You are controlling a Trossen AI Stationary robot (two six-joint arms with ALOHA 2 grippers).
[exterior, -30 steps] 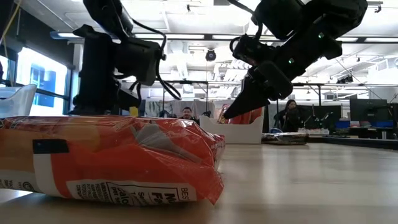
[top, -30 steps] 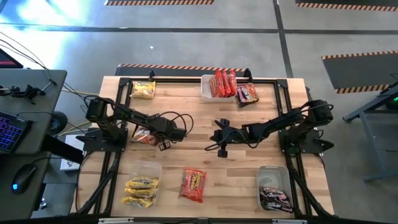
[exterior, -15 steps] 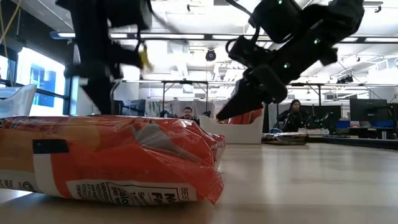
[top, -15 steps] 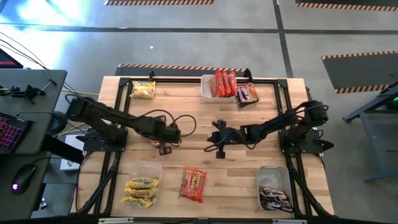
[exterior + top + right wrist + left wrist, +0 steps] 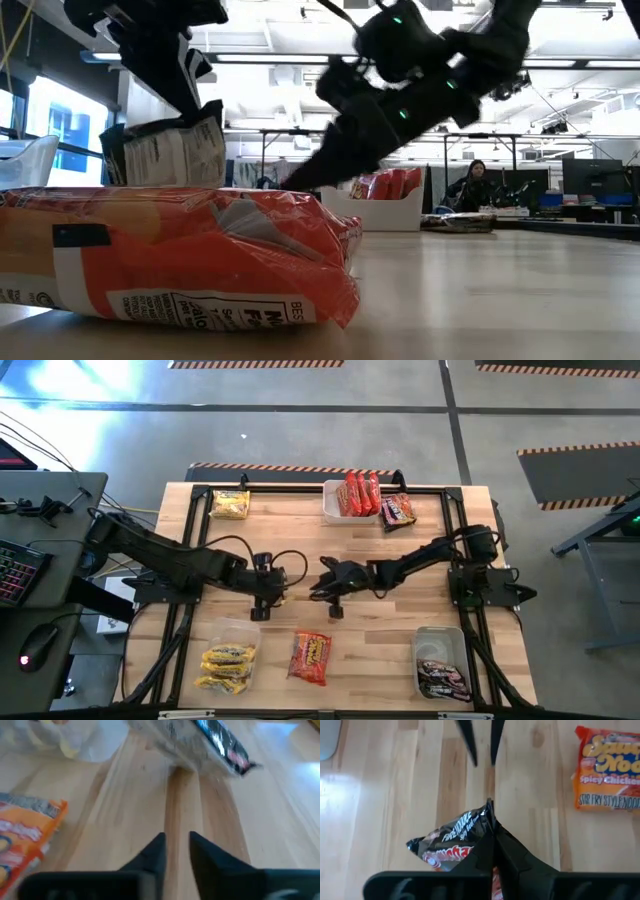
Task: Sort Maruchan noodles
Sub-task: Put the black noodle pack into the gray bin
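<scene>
Two arms meet over the middle of the pale wooden desk [image 5: 300,540] in the high view. The left end effector [image 5: 262,600] holds a dark packet [image 5: 268,597] there, with the right end effector [image 5: 328,592] just beside it. A yellow packet [image 5: 231,505] lies near the far left corner. A clear tub [image 5: 332,505] at the far edge holds red packets [image 5: 360,493], and a brown packet [image 5: 397,511] lies just beside it. Along the near edge sit a tub of yellow packets [image 5: 228,665], an orange packet [image 5: 311,658] lying loose, and a tub of dark packets [image 5: 441,678]. Grey concrete floor with striped hazard tape surrounds the desk, and a keyboard and mouse sit on a side bench to the left.

From desk height, the orange packet [image 5: 180,255] fills the foreground. Behind it the dark packet [image 5: 170,150] hangs clear of the wood from the left end effector [image 5: 185,95]. The right end effector [image 5: 300,180] angles down beside it. A bright workshop with ceiling lights, windows and seated people lies beyond.

At the left wrist, the left end effector [image 5: 492,837] is clamped on the dark packet [image 5: 452,842]; the orange packet [image 5: 607,767] lies on the planks farther off.

At the right wrist, the right end effector [image 5: 176,844] has its fingers [image 5: 155,851] slightly apart, gripping nothing, with the dark packet [image 5: 210,742] ahead.
</scene>
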